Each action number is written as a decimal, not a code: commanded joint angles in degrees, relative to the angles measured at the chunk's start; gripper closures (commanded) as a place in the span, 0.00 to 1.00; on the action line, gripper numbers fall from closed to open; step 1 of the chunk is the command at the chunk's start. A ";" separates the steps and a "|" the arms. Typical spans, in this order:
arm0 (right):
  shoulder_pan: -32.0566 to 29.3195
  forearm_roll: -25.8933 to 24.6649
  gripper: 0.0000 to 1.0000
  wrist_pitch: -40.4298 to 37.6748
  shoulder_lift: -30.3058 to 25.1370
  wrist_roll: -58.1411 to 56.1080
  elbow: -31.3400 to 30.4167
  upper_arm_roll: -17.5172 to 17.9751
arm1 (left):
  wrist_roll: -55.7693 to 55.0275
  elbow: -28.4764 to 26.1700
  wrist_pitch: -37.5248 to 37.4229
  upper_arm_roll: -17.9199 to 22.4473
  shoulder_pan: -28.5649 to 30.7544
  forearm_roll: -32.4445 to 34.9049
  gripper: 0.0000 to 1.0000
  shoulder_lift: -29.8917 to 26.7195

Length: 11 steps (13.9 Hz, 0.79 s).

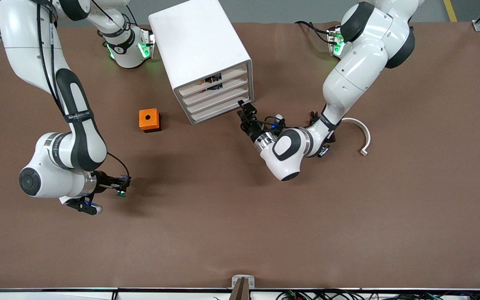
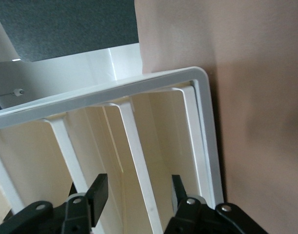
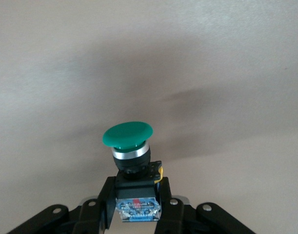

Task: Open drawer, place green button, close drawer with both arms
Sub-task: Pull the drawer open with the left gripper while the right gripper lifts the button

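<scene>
The white boxy plastic cabinet (image 1: 200, 46) shows 4 shallow white drawers stacked in its front, the upper 2 with small dark and orange parts showing in their gaps, and the left gripper (image 1: 243, 109) sits at the corner of the third white tray-drawer (image 1: 219, 101), its 2 black fingers (image 2: 97, 192) parted around a white front edge with daylight on each side. The right gripper (image 1: 120, 183) hangs over bare brown table toward the right arm's end, clamped tight on the tiny push-button (image 3: 130, 158): round green cap, silver collar, black-and-blue blocky body pinched between the pads. An orange cube with a hole (image 1: 149, 120) rests beside the cabinet.
</scene>
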 commanded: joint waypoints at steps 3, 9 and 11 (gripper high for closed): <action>1.21 1.15 1.00 -3.94 -3.56 2.05 -0.62 0.18 | -2.20 -0.18 -1.50 -0.33 -2.30 -1.44 0.44 2.28; 3.31 3.00 1.00 -8.86 -6.55 12.13 0.70 1.41 | -2.20 -1.06 -2.38 -0.50 -3.80 -2.32 0.72 2.46; 4.98 3.00 1.00 -10.70 -6.99 16.44 2.27 1.41 | -2.20 -1.06 -2.47 -0.50 -3.98 -2.32 0.77 2.46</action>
